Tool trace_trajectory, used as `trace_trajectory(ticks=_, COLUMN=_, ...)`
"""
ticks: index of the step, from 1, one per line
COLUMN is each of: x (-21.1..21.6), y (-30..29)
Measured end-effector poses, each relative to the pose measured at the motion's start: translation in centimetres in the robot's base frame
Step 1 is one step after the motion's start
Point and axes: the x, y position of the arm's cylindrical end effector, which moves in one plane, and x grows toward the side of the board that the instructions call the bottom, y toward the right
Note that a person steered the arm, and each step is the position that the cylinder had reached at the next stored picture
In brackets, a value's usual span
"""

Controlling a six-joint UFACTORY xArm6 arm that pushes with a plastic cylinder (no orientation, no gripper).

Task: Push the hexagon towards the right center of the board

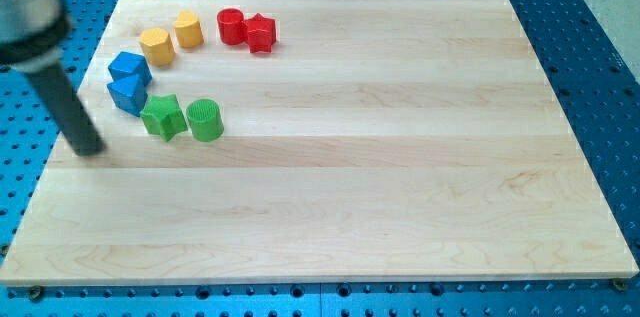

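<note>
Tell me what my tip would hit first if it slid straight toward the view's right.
Probably the green star block: my tip sits just left of it, slightly lower in view, so it might only clip its lower edge.

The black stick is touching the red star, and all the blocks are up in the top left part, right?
Not quite. In the camera view my tip is far from the red star; it sits left of the green star, not touching. The blocks are indeed top left.

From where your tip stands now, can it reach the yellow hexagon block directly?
Probably not directly. My tip sits at the view's left, and the two blue blocks lie between it and the yellow hexagon; going round them looks possible.
</note>
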Motion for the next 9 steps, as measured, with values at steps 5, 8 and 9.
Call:
trace_trajectory(ticks=5, x=-14.3, y=6.4)
trace_trajectory(ticks=8, x=-10.7, y=25.2)
trace_trajectory(ticks=9, x=-7.7, y=35.2)
